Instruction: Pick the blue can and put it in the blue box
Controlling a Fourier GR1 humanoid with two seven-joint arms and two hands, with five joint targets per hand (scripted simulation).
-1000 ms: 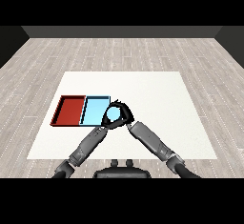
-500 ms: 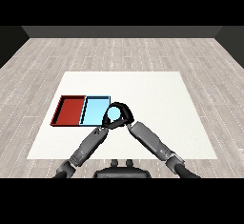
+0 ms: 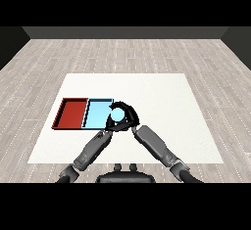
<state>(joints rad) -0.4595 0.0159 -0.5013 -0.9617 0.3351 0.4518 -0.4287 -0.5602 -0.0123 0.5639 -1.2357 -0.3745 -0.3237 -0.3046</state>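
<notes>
The light blue tray (image 3: 97,114) lies on the white table (image 3: 157,102), and everything here is told from that tray. The red tray (image 3: 72,113) sits right beside it, touching its left side. At the tray's right edge is the blue can (image 3: 117,114), a small pale blue shape. The right hand (image 3: 128,116) is curled round the right and far sides of the can, with black fingers ending near its far left and the side nearest the tray left open. The can seems to be over the tray's right edge, but it is hard to tell if it touches the tray or is held above it. The right forearm (image 3: 158,146) is grey and runs from the hand down and away to the right of the tray. The left hand (image 3: 111,127) is at the tray's near right corner, just under the can and close to the right hand. Its fingers are too dark and bunched together to make out. The left forearm (image 3: 92,149) runs down from the tray's near edge.
</notes>
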